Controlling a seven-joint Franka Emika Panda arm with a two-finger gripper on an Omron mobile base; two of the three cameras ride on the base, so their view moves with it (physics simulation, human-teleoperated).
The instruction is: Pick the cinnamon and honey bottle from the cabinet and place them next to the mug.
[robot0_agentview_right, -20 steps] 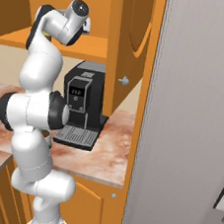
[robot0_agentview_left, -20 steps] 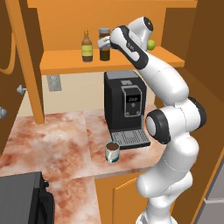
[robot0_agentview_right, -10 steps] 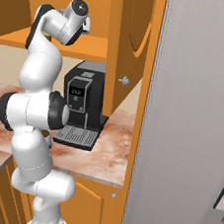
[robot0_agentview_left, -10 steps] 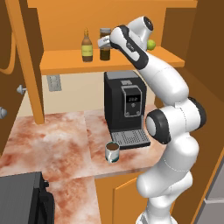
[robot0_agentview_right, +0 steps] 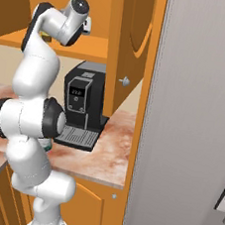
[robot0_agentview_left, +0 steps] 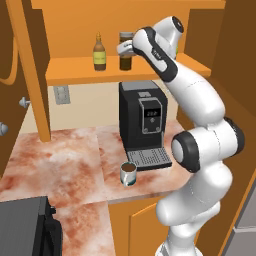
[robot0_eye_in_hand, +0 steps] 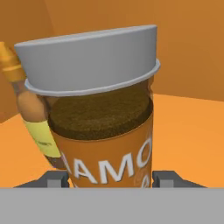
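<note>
On the cabinet shelf: the cinnamon [robot0_agentview_left: 125,51] stands upright beside the honey bottle [robot0_agentview_left: 100,53], which is near it on its left in the left base view.
Cabinet: the cabinet [robot0_agentview_left: 75,70] has an orange shelf board; both containers rest on it.
Jaws: the gripper [robot0_agentview_left: 127,48] is at the cinnamon, jaws closed in on the jar's two sides; in the hand view the two fingertips [robot0_eye_in_hand: 54,178] sit tight against the lower body of the cinnamon [robot0_eye_in_hand: 103,113].
Cinnamon close up: grey lid, brown powder, orange label with pale letters.
Honey bottle close up: the honey bottle [robot0_eye_in_hand: 33,113] shows partly behind the jar, its yellow label visible.
Surface: the mug [robot0_agentview_left: 128,174] stands on the marbled surface [robot0_agentview_left: 60,165], just in front of the black coffee machine [robot0_agentview_left: 142,125].
Arm: reaches up from the base to the shelf.
</note>
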